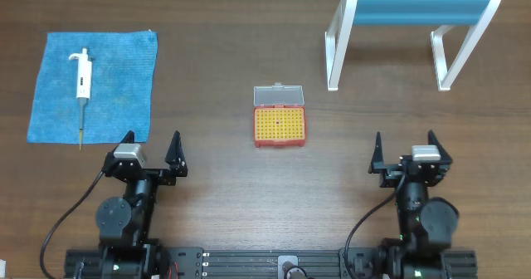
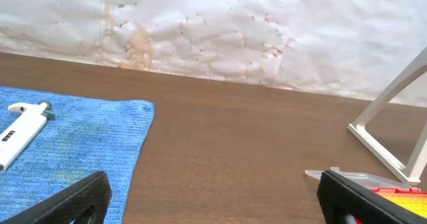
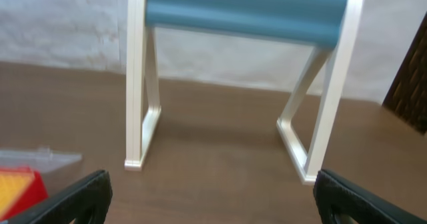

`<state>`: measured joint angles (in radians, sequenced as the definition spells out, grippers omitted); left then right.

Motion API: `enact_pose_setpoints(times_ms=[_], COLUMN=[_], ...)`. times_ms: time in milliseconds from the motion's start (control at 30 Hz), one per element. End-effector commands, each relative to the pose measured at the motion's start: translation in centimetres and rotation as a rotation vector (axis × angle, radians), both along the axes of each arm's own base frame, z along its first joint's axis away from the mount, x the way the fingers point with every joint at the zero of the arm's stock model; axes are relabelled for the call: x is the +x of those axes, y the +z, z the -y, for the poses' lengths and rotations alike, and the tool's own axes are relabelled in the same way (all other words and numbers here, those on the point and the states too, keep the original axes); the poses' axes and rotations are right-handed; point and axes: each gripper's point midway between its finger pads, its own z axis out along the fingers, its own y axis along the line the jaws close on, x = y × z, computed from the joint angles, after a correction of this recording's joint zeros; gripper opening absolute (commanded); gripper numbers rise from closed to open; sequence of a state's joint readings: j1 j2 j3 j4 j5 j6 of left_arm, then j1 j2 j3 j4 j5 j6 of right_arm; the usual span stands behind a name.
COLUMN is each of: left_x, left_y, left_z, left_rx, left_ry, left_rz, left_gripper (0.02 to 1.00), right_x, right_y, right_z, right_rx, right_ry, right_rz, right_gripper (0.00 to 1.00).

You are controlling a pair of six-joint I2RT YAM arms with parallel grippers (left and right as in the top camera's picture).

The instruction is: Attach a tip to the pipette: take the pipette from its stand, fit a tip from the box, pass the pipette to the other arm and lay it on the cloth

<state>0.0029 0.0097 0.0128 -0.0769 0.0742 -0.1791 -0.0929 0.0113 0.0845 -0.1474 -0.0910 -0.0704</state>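
Pipette (image 1: 83, 78) on blue cloth (image 1: 124, 80); tip box (image 1: 279, 94) open, yellow tips (image 1: 280, 126) inside; pipette white, tip (image 1: 80, 136) seemingly fitted; left gripper (image 1: 152, 142), right gripper (image 1: 405, 146) both agape

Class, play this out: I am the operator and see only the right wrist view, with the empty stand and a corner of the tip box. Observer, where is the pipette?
Observer: The pipette lies on the blue cloth, on the left arm's side.
Operator: Does it carry a tip?
Observer: Yes, a thin yellow tip sits on its end nearer the arms' bases.
Operator: And the left hand?
Observer: The left hand is open and empty, by the cloth's near corner.
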Motion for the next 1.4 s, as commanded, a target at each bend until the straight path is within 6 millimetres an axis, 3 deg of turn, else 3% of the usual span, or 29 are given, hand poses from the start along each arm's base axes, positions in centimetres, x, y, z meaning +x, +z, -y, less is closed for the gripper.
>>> enact_pose_setpoints(times_ms=[33, 167, 1400], left_x=[0.0, 0.0, 0.0], left_y=[-0.2, -0.2, -0.2], left_z=[-0.1, -0.2, -0.2], left_rx=[0.017, 0.017, 0.017], left_ry=[0.009, 0.009, 0.009], left_rz=[0.003, 0.003, 0.002], left_gripper=[0.998, 0.996, 0.996], right_x=[0.3, 0.4, 0.5], right_y=[-1.7, -1.6, -1.6], right_z=[0.0, -2.3, -2.2], right_rx=[-0.009, -0.018, -0.018], right_ry=[0.002, 0.093, 0.092], right_rz=[-0.012, 0.004, 0.014], right_gripper=[0.976, 0.976, 0.976])
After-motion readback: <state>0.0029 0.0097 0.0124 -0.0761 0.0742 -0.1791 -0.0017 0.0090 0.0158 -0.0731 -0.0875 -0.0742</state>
